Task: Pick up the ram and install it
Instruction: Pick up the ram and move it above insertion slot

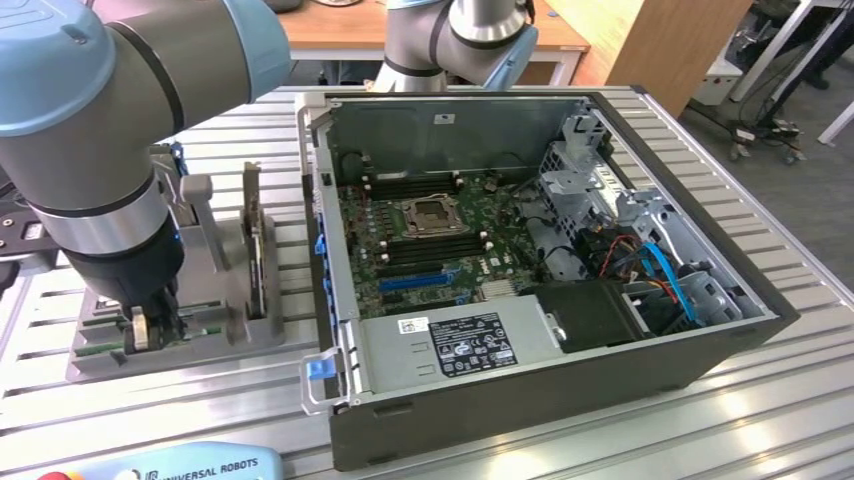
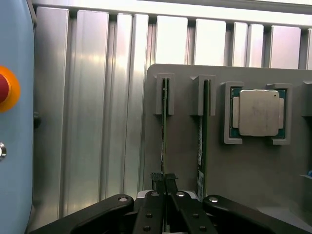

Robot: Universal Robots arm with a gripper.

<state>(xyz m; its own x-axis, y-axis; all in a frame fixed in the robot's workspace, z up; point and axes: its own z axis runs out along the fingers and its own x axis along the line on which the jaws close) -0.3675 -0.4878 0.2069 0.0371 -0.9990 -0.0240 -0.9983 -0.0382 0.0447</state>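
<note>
One-arm rig at the parts holder; the black two-fingered gripper [image 2: 164, 181] is closed to a narrow gap, its fingertips [image 2: 157, 179] pinched on either face of the ram [image 2: 164, 131], a long, thin green circuit-board stick seen edge-on; the ram stands on its long edge in a slot of the flat grey plastic holder tray [image 2: 185, 161], directly between the fingers rather than to one side of them; its long axis runs along the slot, straight away from the wrist camera and across the direction in which the fingers close; a second thin green stick [image 2: 202, 146] stands in the neighbouring slot, just beside and parallel, with the square silver processor chip [image 2: 258, 112] beyond it; in the exterior view the gripper [image 1: 138, 335] reaches down into the tray, and the open dark computer case [image 1: 694, 350] with its green motherboard [image 1: 441, 235] lies to the exterior view's right, just beside the tray.
</note>
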